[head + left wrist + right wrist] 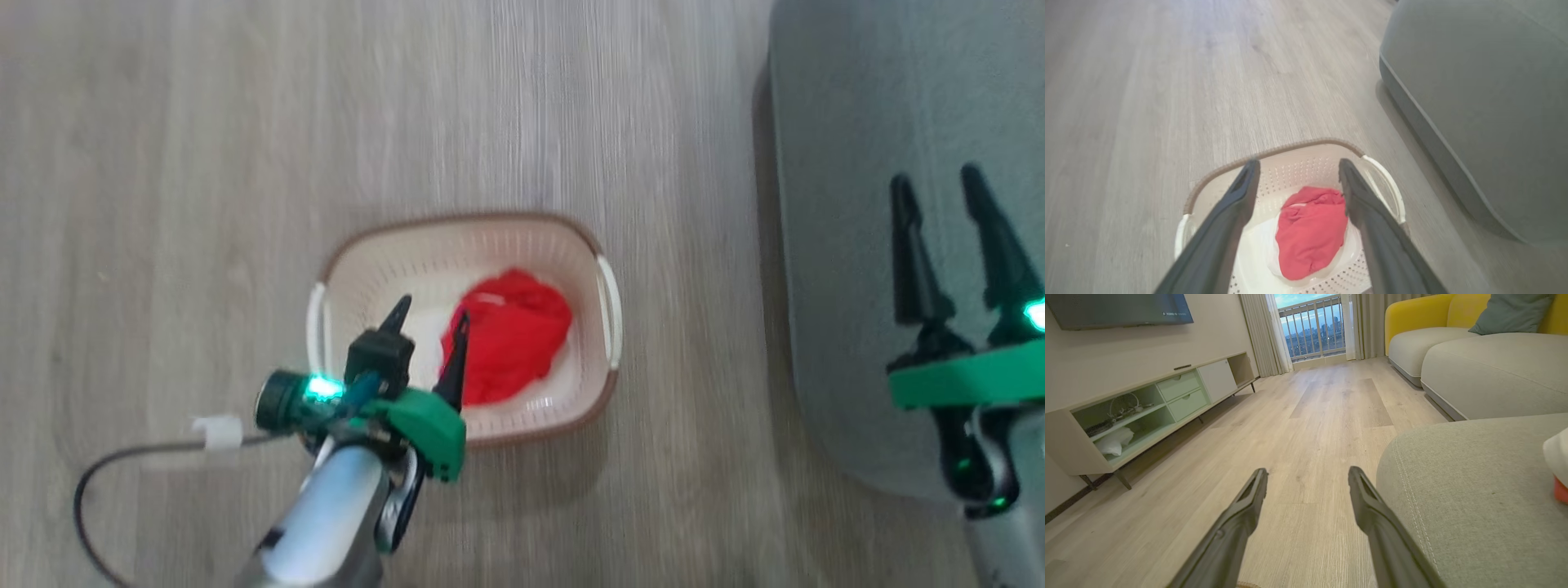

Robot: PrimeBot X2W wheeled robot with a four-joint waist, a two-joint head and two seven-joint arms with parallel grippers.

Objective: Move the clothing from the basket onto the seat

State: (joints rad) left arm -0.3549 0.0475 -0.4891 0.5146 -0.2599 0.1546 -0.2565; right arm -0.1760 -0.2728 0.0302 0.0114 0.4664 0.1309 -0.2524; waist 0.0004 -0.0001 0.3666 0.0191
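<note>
The cream basket (457, 222) stands on the wood floor, and in it lies a crumpled red piece of clothing (510, 335) with white fabric under it. My left gripper (431, 314) hangs open above the basket's left half, nothing between its fingers. In the left wrist view the red clothing (1310, 232) lies below my left gripper (1299, 163), inside the basket (1290, 148). My right gripper (936, 181) is open and empty over the grey seat (898, 98). In the right wrist view my right gripper (1308, 473) points along the floor beside the seat (1474, 490). A white and red piece of clothing (1556, 457) rests on the seat at the frame's right edge.
A dark cable (122, 465) with a white clip (216, 433) loops from my left arm above the floor. A low TV console (1147, 412) lines the left wall. A pale sofa with a yellow back (1474, 363) stands beyond the seat. Balcony doors (1310, 326) are far ahead.
</note>
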